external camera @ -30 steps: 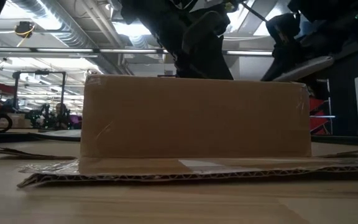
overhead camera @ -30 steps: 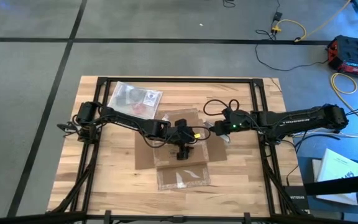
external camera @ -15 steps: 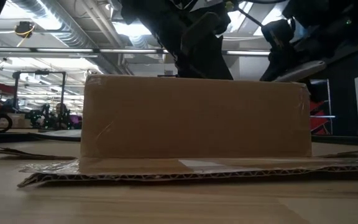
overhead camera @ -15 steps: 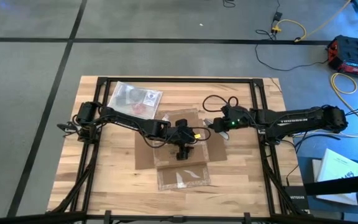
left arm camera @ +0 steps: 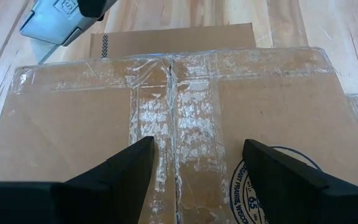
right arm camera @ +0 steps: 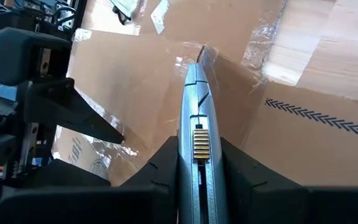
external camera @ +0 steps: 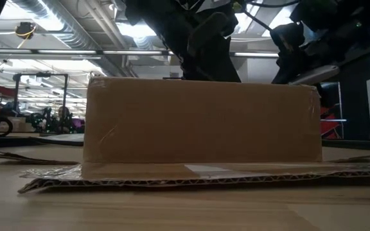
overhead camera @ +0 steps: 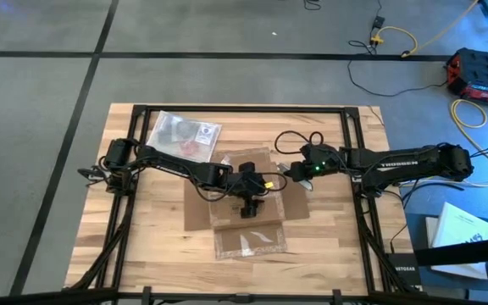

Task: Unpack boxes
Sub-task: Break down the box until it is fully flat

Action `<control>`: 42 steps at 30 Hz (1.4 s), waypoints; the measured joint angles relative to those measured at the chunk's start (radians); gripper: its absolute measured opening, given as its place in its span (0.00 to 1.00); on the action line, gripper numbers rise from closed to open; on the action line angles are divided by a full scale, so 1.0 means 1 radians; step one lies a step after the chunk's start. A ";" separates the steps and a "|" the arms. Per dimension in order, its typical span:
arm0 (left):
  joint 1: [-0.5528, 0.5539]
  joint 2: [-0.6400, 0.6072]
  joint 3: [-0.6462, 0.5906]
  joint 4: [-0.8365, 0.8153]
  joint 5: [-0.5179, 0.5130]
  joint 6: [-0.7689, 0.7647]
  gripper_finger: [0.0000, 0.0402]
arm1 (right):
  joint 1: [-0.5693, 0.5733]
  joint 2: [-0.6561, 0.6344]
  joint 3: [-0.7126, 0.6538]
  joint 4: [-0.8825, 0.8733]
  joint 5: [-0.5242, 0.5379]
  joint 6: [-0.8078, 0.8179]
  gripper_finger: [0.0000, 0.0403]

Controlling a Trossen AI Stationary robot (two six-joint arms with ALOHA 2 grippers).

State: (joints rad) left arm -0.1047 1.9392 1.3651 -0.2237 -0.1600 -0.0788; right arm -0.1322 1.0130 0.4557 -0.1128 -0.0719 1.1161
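Observation:
The brown cardboard box point(overhead camera: 242, 191) stands mid-table on flat cardboard point(external camera: 172, 174), its top sealed with clear tape point(left arm camera: 169, 118). My left gripper point(left arm camera: 197, 171) is open over the taped seam, one finger on each side of it. My right gripper point(right arm camera: 197, 168) sits at the box's right side, shut on a grey utility knife point(right arm camera: 195, 112) with a yellow slider. The knife's tip point(right arm camera: 195, 66) points at the box's taped upper edge. Whether the tip touches the box cannot be told. My left gripper: I cannot tell whether its fingertips point(left arm camera: 132, 162) touch the box's top. My right gripper pinches the knife's handle point(right arm camera: 196, 146) between its two fingers, which lie along the handle. It comes from the table's right, slanting down. The knife is lifted clear of the table, nose forward toward the box.
A clear plastic bag point(overhead camera: 185, 134) with a red item lies at the far left of the table. A taped cardboard flap point(overhead camera: 248, 241) lies flat on the box's near side. A black frame point(overhead camera: 354, 152) edges the table, and cables trail on the floor beyond.
My right gripper has swung a little toward the table's left, bringing the knife nearer the box. The left gripper and the box have kept still.

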 joint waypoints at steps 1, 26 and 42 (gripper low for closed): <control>0.000 0.000 0.000 0.000 0.000 0.000 0.59 | 0.000 0.000 0.000 0.002 0.000 0.000 0.14; 0.003 0.015 0.000 0.000 0.000 -0.002 0.59 | 0.000 0.021 0.000 0.012 -0.057 0.031 0.14; 0.002 0.015 0.000 0.002 0.005 0.000 0.59 | 0.039 0.021 0.001 -0.011 -0.140 0.064 0.14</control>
State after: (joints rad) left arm -0.1032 1.9545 1.3651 -0.2220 -0.1552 -0.0788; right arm -0.0928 1.0337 0.4567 -0.1239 -0.2124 1.1798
